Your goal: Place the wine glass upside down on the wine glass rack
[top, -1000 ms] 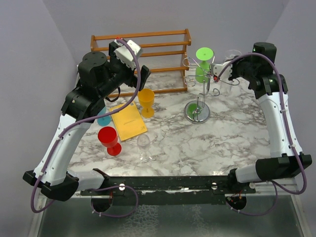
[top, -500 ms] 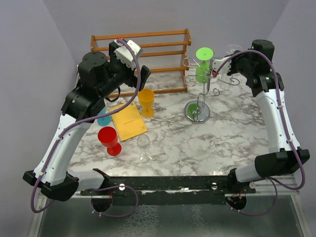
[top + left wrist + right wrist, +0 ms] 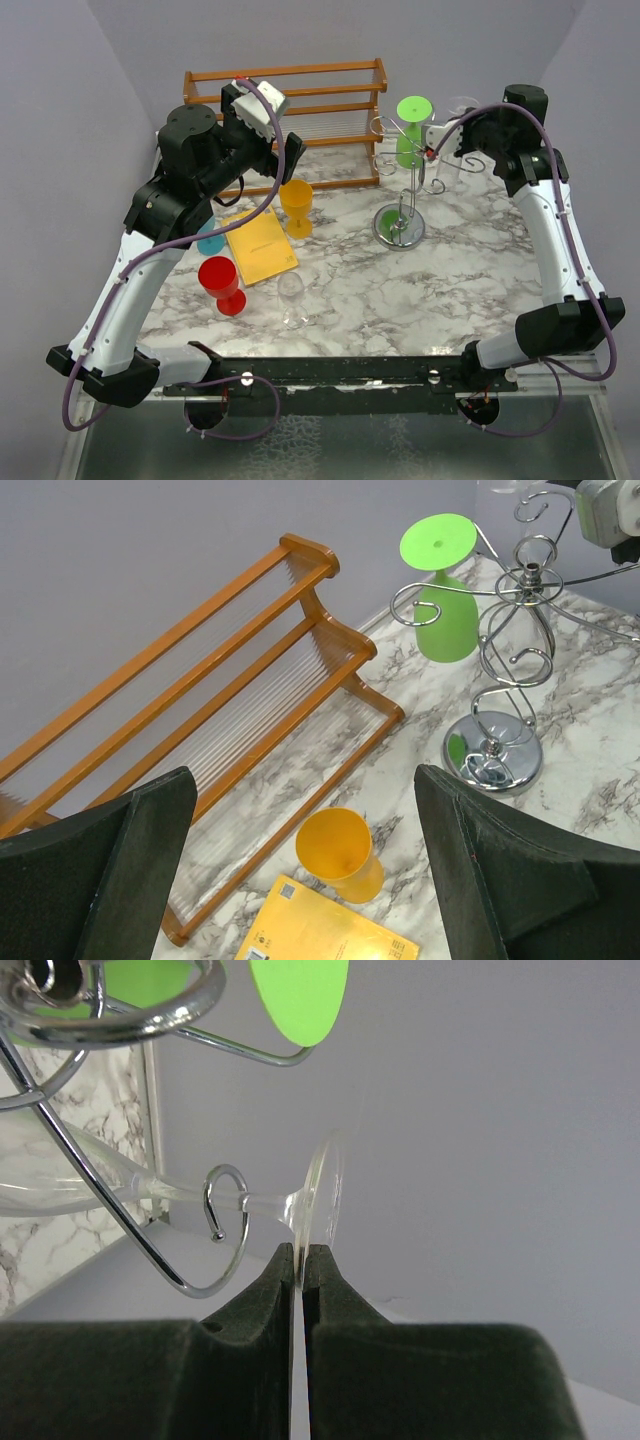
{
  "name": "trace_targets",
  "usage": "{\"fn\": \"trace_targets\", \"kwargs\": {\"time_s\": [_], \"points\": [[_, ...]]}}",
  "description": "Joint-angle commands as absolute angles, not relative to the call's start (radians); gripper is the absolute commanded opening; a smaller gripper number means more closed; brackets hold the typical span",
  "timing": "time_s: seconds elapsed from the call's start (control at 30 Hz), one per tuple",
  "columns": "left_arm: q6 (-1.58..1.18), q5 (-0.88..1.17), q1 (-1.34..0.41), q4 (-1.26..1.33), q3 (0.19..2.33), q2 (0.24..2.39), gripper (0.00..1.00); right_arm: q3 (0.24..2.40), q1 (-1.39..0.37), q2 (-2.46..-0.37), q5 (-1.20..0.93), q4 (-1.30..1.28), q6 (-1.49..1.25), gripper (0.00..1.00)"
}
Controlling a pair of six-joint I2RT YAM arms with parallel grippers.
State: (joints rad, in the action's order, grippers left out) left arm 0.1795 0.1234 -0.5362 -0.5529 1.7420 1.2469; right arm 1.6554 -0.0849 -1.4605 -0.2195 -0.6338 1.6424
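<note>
Upper right of top view: wine glass rack (image 3: 399, 228) carries a green wine glass (image 3: 410, 140), inverted. The clear wine glass (image 3: 250, 1203) is also inverted, stem in a wire curl, foot pinched by right hand (image 3: 301, 1252). Left hand (image 3: 305, 775) spread wide.

All three views share the silver wire wine glass rack (image 3: 399, 228): the top camera looks down from well back, the left wrist camera from near its left, the right wrist camera close against its hooks.

Shiny metal-wire wine glass rack (image 3: 493, 758); clear wine glass (image 3: 318, 1200), possibly plastic.
</note>
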Motion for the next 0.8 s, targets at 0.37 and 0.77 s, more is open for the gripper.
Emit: {"fn": "trace_targets", "kwargs": {"time_s": [0.37,0.77], "points": [[0.189,0.144,-0.532,-0.52,1.73,1.238,0.94,1.622,-0.091,-1.423,-0.31,-0.664,1.616,0.05],[0.189,0.149,-0.531,-0.522,1.719,1.227,0.94,1.601,-0.091,-1.391,-0.351,-0.695,1.592,0.09]]}}
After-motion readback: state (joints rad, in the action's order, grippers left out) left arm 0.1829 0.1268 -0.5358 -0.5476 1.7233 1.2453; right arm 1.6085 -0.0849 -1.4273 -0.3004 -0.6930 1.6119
